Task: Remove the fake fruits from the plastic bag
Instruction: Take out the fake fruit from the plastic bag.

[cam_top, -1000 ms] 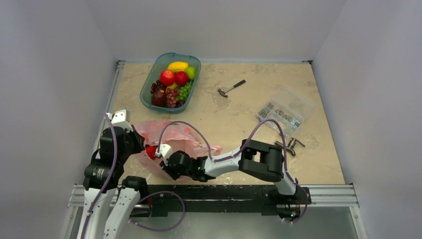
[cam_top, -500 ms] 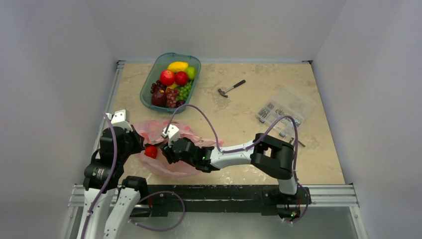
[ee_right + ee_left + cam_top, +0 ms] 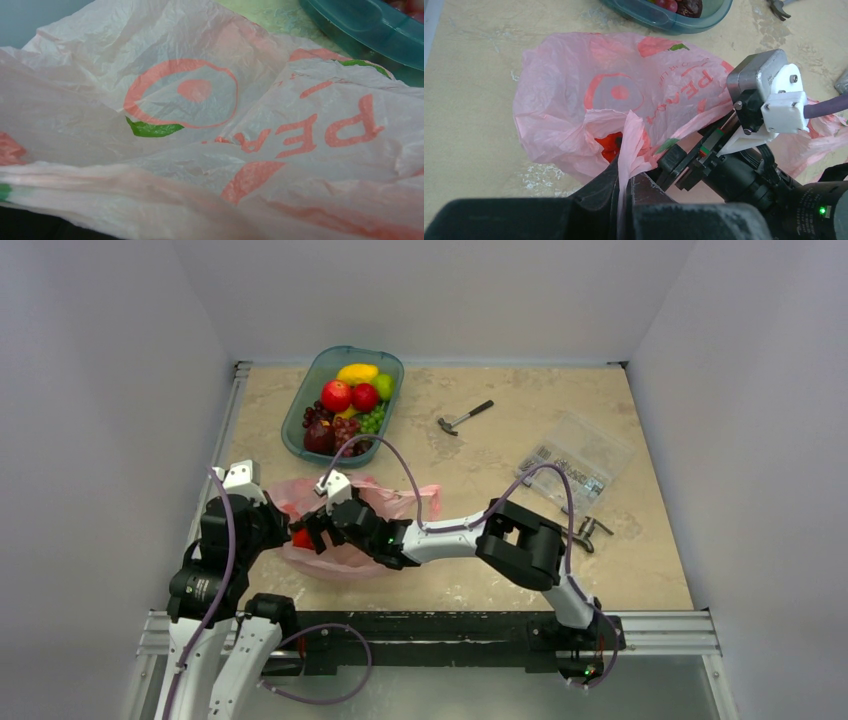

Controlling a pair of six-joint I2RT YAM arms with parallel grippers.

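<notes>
The pink plastic bag (image 3: 345, 540) lies crumpled at the near left of the table. My left gripper (image 3: 628, 172) is shut on a twisted fold of the plastic bag (image 3: 624, 95) at its mouth. A red fake fruit (image 3: 609, 144) shows inside the opening, just beyond the pinch, and it also peeks out in the top view as the red fake fruit (image 3: 300, 538). My right gripper (image 3: 310, 526) reaches in from the right at the mouth, its dark fingers (image 3: 671, 157) apart and holding nothing. In the right wrist view the bag (image 3: 200, 125) fills the frame and hides the fingers.
A teal tray (image 3: 296, 418) with several fake fruits stands beyond the bag at the back left. A small hammer (image 3: 465, 418) lies mid-table. A clear packet of small parts (image 3: 573, 462) and some metal pieces (image 3: 585, 530) lie to the right.
My right gripper has opened and swung away from the near edge, over the bag to its mouth. The bag shifted with it. The left gripper kept its pinch.
</notes>
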